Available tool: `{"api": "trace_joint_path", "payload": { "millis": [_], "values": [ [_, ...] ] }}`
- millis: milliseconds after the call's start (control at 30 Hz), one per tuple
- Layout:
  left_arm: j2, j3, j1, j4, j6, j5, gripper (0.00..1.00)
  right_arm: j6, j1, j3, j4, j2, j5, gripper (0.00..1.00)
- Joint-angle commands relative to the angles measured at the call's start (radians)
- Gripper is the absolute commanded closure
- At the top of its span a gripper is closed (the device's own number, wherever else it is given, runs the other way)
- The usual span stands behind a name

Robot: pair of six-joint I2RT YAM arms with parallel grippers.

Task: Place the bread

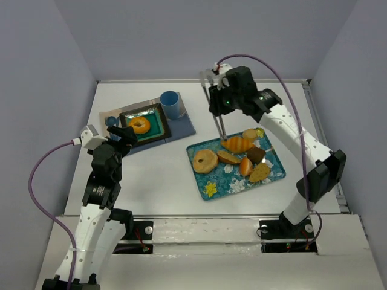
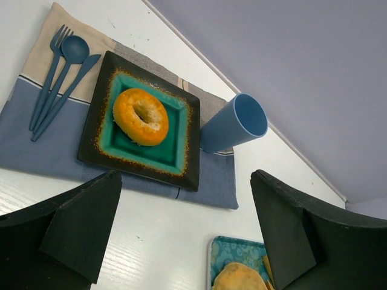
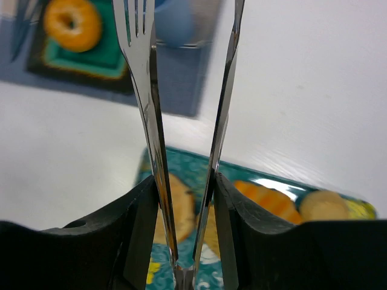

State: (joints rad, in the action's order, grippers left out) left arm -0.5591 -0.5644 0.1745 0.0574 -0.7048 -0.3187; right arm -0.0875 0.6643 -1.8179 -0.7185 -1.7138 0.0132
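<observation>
The bread (image 1: 139, 125) lies centred on the green plate (image 1: 162, 121). Behind the plate stands a blue cup (image 1: 171, 104). Left of the plate lies blue cutlery (image 2: 57, 72), clear only in the left wrist view. Right of the plate, a pastry tray (image 1: 273, 169) rests on the white table (image 1: 157, 175). The left gripper (image 1: 121, 138) has its fingers spread and empty. The right gripper (image 3: 184, 181) clamps metal tongs (image 3: 148, 109).

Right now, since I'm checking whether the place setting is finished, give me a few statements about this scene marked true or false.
The glossy orange ring-shaped bread lies on the square green plate. True.
The pale tan bagel lies on the teal floral tray. True.
The blue plastic cup stands on that tray. False: it stands on the blue-grey placemat, beside the plate.
The right gripper is shut on metal tongs. True.
The left gripper holds the bread. False: its jaws are open and empty.
</observation>
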Motion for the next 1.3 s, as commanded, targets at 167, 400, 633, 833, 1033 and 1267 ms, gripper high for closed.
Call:
{"api": "trace_joint_path", "payload": {
  "millis": [167,400,633,833,1033,1267],
  "values": [
    [-0.019,0.001,0.0,-0.024,0.001,-0.029,0.01,0.077,-0.452,0.204,0.01,0.134,-0.067,0.53],
    [-0.036,-0.002,0.0,-0.028,0.002,-0.033,0.01,0.163,-0.715,0.171,0.004,-0.094,-0.021,0.5],
    [-0.036,0.0,0.0,-0.031,0.007,-0.034,0.01,0.17,-0.813,-0.053,-0.03,-0.397,-0.061,0.41],
    [-0.062,-0.008,0.0,-0.03,0.01,-0.043,0.01,0.135,-0.835,-0.112,-0.052,-0.507,-0.113,0.18],
    [-0.09,-0.022,0.0,-0.016,0.011,-0.052,0.01,0.1,-0.844,-0.106,-0.044,-0.414,-0.113,0.0],
    [-0.107,-0.043,0.0,0.013,0.01,-0.065,0.01,-0.061,-0.844,0.132,0.131,-0.104,-0.127,0.0]
  ]
}}
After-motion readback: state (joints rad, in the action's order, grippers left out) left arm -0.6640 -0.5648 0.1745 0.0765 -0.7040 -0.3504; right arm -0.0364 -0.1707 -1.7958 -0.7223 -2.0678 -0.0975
